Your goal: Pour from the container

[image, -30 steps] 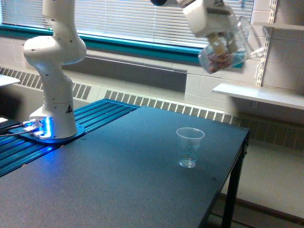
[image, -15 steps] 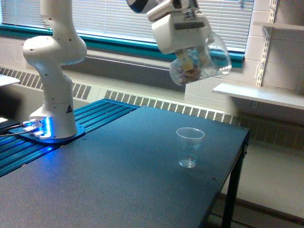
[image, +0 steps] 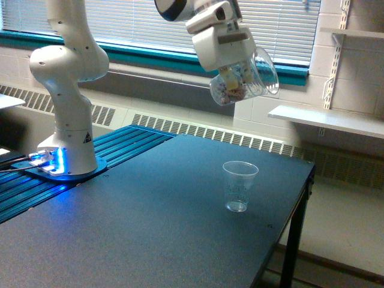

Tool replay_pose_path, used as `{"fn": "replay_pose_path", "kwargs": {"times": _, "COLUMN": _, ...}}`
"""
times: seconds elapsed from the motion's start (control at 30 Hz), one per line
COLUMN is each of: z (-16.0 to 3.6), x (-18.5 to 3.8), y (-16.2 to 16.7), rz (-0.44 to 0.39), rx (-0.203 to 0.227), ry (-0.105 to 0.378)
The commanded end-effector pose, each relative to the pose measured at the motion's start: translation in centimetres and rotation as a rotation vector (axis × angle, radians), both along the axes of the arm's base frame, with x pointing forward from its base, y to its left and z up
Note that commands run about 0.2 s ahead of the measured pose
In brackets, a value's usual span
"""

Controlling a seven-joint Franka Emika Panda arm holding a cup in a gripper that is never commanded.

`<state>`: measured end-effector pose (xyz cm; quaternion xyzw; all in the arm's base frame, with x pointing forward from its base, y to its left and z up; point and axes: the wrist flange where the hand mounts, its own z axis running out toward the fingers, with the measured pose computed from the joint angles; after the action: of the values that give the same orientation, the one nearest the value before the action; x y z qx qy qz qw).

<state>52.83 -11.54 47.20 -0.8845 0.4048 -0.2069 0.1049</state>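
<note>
- Clear glossy plastic container (image: 245, 81), tilted in the white smooth-shelled pincer (image: 231, 72)
- Small transparent plastic cup (image: 239, 186)
- Dark matt, finely speckled desk (image: 138, 228)

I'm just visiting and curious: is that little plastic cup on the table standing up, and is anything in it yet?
Upright: the cup stands on the table, rim upward. It looks empty; the clear walls show no fill.

A single exterior view is looking from beyond the table's (image: 150, 240) near edge, slightly above its top; it is facing the blinds (image: 144, 24) and radiator (image: 198, 129), taking in the arm's base (image: 66, 150) at its left; no second view is sharing it.
</note>
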Motion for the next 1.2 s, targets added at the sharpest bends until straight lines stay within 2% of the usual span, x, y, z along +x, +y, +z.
{"fn": "replay_pose_path", "kwargs": {"times": 0.03, "z": -2.2, "x": -1.1, "y": 4.6, "rz": 0.032, "rx": 0.036, "ry": 0.032}}
{"fn": "replay_pose_path", "kwargs": {"times": 0.43, "z": -6.2, "x": -4.7, "y": 10.8, "rz": 0.046, "rx": 0.091, "ry": 0.100}}
{"fn": "replay_pose_path", "kwargs": {"times": 0.67, "z": -7.8, "x": -6.7, "y": 13.7, "rz": 0.067, "rx": 0.096, "ry": 0.139}}
{"fn": "replay_pose_path", "kwargs": {"times": 0.93, "z": -9.7, "x": -7.9, "y": 15.2, "rz": 0.080, "rx": 0.091, "ry": 0.181}}
{"fn": "replay_pose_path", "kwargs": {"times": 1.2, "z": -12.4, "x": -8.8, "y": 14.4, "rz": 0.048, "rx": 0.110, "ry": 0.249}}
